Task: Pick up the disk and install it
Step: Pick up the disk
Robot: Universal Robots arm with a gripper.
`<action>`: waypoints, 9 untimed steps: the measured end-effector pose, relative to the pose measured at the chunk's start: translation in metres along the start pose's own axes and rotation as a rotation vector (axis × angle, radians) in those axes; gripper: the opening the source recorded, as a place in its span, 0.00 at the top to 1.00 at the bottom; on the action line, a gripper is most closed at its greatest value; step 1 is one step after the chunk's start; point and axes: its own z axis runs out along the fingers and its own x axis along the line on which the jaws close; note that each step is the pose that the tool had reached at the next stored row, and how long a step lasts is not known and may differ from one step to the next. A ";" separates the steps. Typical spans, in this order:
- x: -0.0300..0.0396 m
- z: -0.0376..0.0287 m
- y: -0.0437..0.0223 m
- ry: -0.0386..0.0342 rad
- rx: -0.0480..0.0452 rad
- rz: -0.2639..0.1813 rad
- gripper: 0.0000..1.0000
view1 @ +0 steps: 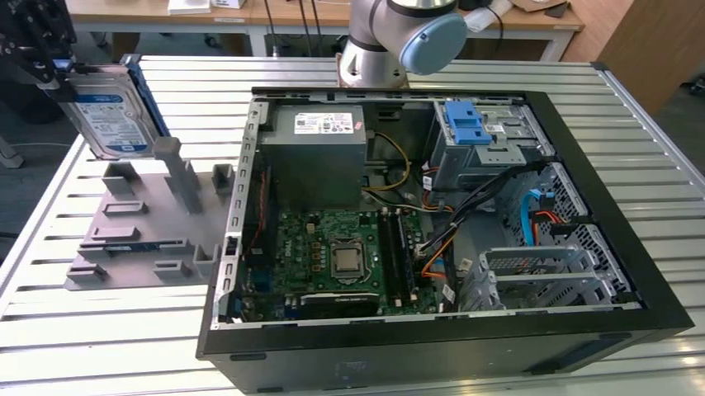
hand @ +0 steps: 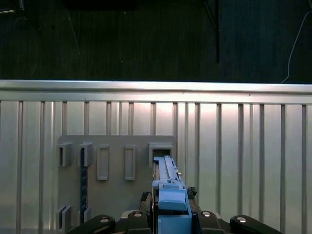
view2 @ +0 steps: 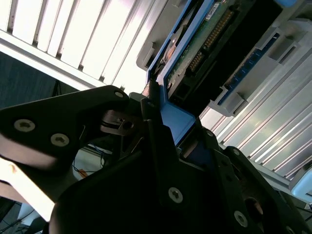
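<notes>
The disk (view1: 111, 122), silver with a blue-and-white label and a blue bracket, hangs upright above the table at the exterior view's far left. My black gripper (view1: 58, 76) is shut on its upper edge. The disk is clear of the grey slotted holder (view1: 144, 223) below it. In the first wrist view the disk (hand: 168, 187) shows edge-on between my fingers (hand: 197, 217), over the holder (hand: 114, 195). In the second wrist view its green circuit board (view2: 204, 44) and blue bracket (view2: 175, 119) sit in my gripper (view2: 165, 131).
An open black computer case (view1: 441, 334) lies to the exterior view's right of the holder. Inside it are a blue-latched grey drive cage (view1: 480, 136), a power supply box (view1: 319, 136), a motherboard (view1: 342, 256) and loose cables (view1: 484, 198). The arm's base (view1: 380, 49) stands behind it.
</notes>
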 end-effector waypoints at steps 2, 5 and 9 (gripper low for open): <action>0.0000 -0.0015 0.0000 -0.0002 0.0003 0.000 0.64; -0.0002 -0.0042 -0.0001 -0.0001 0.0002 0.000 0.64; -0.0004 -0.0059 0.0001 -0.0004 0.0007 0.000 0.64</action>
